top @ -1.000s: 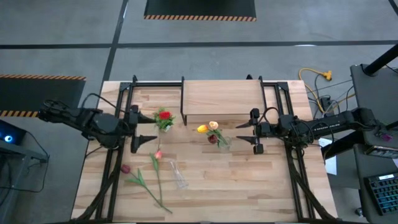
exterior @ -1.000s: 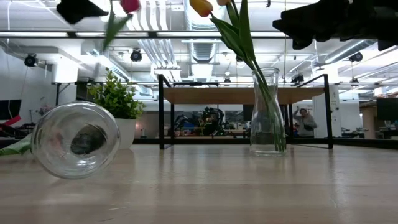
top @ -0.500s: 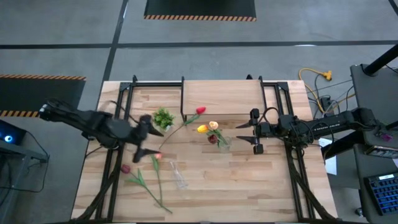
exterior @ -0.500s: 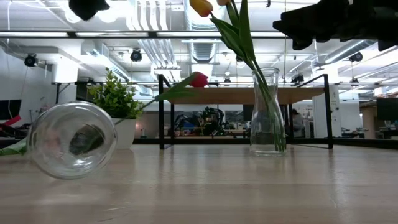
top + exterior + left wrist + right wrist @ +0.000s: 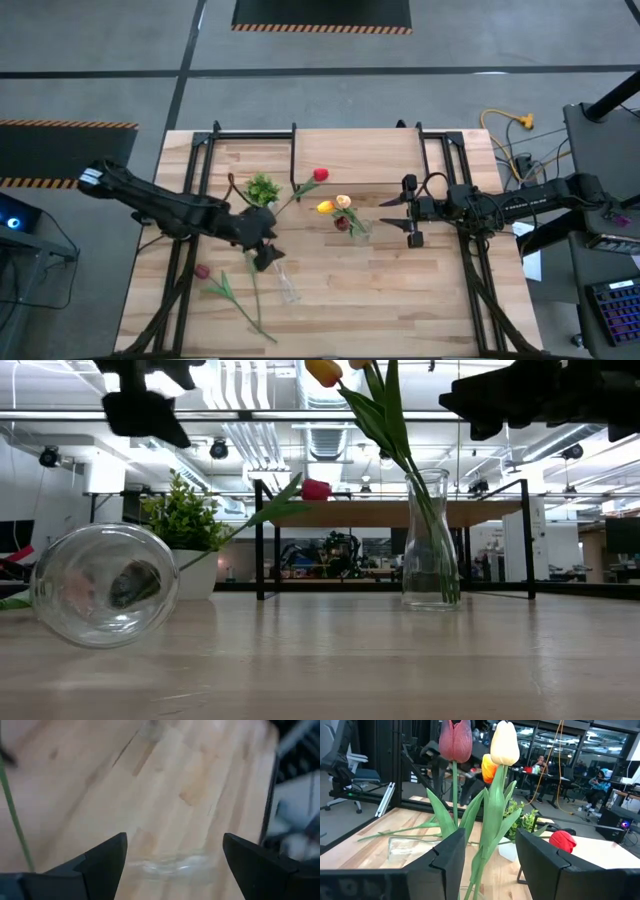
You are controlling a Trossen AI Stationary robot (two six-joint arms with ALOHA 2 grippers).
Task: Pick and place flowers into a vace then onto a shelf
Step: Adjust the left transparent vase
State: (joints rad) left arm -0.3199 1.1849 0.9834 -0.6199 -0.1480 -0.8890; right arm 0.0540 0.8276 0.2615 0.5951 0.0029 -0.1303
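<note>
Left pincer: above the bench's middle-left, over the mouth end of a clear empty vase that lies on its side; jaws spread wide with nothing between them. In its wrist view the glass rim shows between the two fingers.

Right pincer: at about 3 o'clock from the upright vase, just beside it, up off the bench; jaws part open, holding nothing. Its wrist view looks between the fingers at the tulip stems.

Upright vase: clear glass, standing near the bench centre; it holds three tulips, one yellow, one peach and one dark maroon.

Red tulip: lying free at about 11 o'clock from the upright vase, its head near the front edge of the shelf, its stem running back toward the small leafy plant. In the low view its head shows level with the shelf board.

Loose tulips: a pink one lies on the bench beside the fallen vase, under the left pincer; another with a dark red head lies at about 9 o'clock from that vase, stem pointing toward the near edge.

Shelf: light-wood board on black legs at 12 o'clock on the bench; nothing stands on it.

Leafy plant: small white pot, at about 10 o'clock from the upright vase.
</note>
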